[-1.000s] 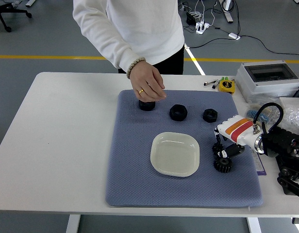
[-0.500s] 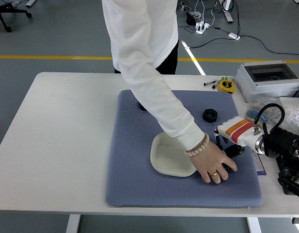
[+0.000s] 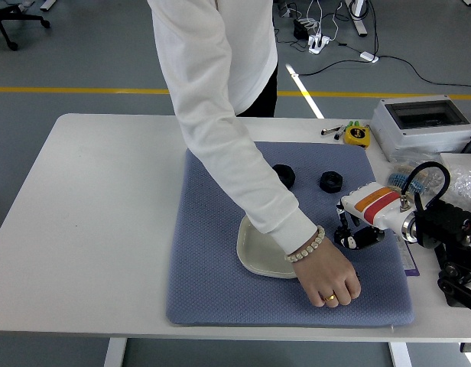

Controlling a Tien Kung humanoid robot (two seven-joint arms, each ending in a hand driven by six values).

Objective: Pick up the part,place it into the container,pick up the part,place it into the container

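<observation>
right hand (image 3: 352, 235) hovers over mat (image 3: 212, 290), fingers curled, grasping nothing.

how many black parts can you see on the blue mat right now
2 in plain view: one black part at the mat's far middle, partly behind the person's sleeve, and another just right of it. More may be hidden under the person's arm or hand.

Mat (image 3: 212, 283): blue-grey cloth, dimpled, matt. Dish (image 3: 254, 256): glossy cream plastic. Parts (image 3: 331, 181): matt black plastic. Table (image 3: 105, 199): smooth white.
</observation>
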